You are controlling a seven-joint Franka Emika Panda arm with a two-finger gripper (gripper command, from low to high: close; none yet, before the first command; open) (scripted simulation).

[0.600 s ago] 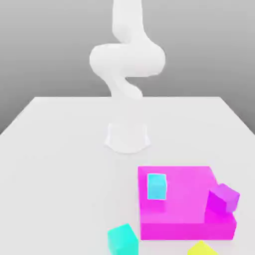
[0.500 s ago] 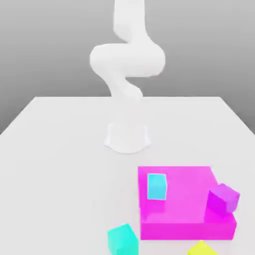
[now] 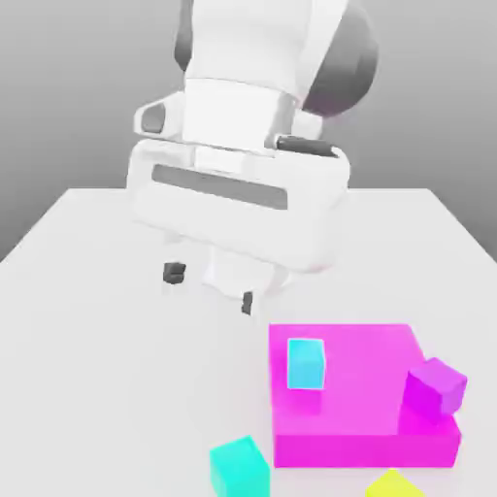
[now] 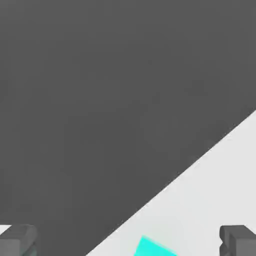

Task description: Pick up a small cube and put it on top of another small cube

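Spread wide with nothing between its fingers, the gripper (image 3: 210,288) hangs above the white table (image 3: 87,320), its two dark fingertips (image 3: 174,273) well apart. Nearer the camera and a little toward the exterior view's right, the small cube (image 3: 239,467) sits on the table close to the front edge, well apart from the hand. Just beside it stands the flat magenta block (image 3: 361,388), carrying a sky-blue cube (image 3: 306,363) and a purple cube (image 3: 436,386). A yellow cube (image 3: 393,484) sits at the front edge. Bare tabletop stretches toward the exterior view's left.
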